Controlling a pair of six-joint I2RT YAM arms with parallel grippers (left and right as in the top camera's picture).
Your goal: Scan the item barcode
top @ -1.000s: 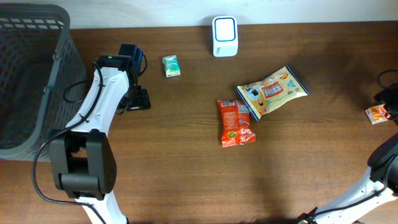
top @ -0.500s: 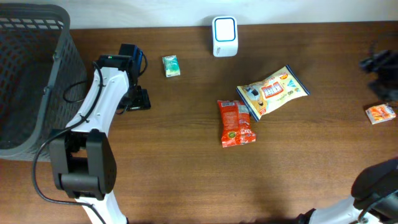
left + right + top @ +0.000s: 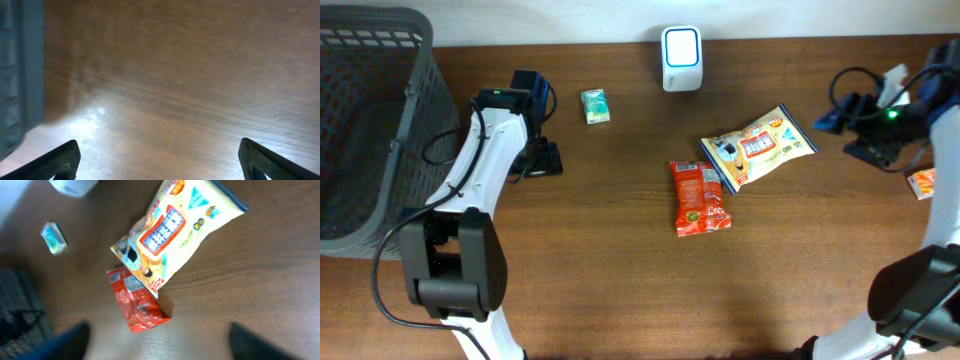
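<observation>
- Worktop (image 3: 620, 285) of dark wood carries a white scanner (image 3: 680, 58) at its far edge, with a small green packet (image 3: 595, 105) lying to the scanner's left.
- Near the middle a yellow snack bag (image 3: 758, 146) lies flat and tilted; its lower-left corner overlaps the top of a red snack bag (image 3: 699, 197).
- A small orange packet (image 3: 923, 183) sits at the right edge, well apart from the two bags.
- A grey mesh basket (image 3: 410, 150) stands at the left end.
- The left gripper (image 3: 160, 162) hangs low over bare wood just beside the basket, with its jaws spread wide and nothing between them.
- The right gripper (image 3: 160, 345) is raised to the right of the yellow snack bag, between it and the orange packet. Its wrist camera looks down on both bags. Its jaws show blurred at the lower corners of that view, wide apart and empty.
</observation>
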